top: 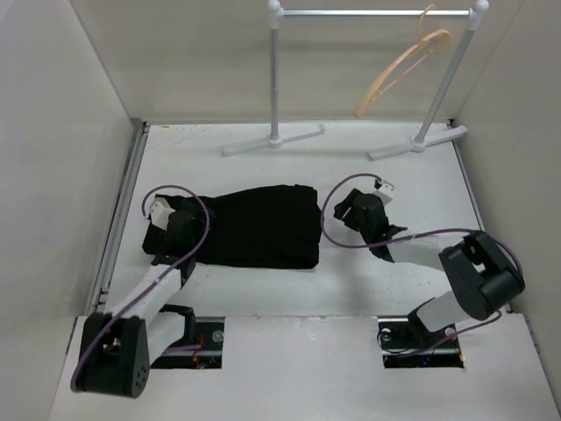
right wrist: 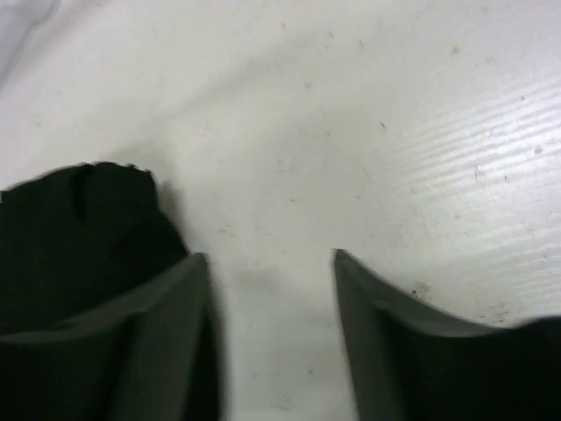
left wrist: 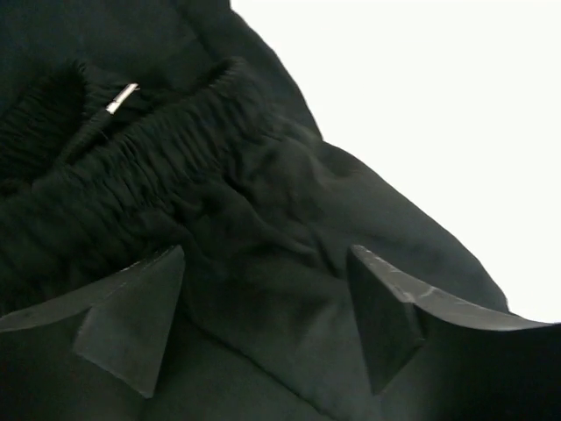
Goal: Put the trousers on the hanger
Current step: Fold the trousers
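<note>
The trousers [top: 263, 226] lie folded on the worktop [top: 386, 167], well apart from the hanger [top: 403, 72] hung on the rail [top: 368, 13]. The left hand [left wrist: 267, 316] gapes empty over the waistband [left wrist: 131, 149], the right hand [right wrist: 272, 289] over bare worktop beside the cloth. Pinching one layer only would likely let the soft fabric unfold and slip

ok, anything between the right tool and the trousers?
Nothing. Only a strip of bare white table separates the right tool from the trousers, as the top and right wrist views show.

trousers [top: 263, 226] folded on table [top: 263, 298], hanger [top: 399, 63] seemingly hooked on rail [top: 368, 13]
</note>
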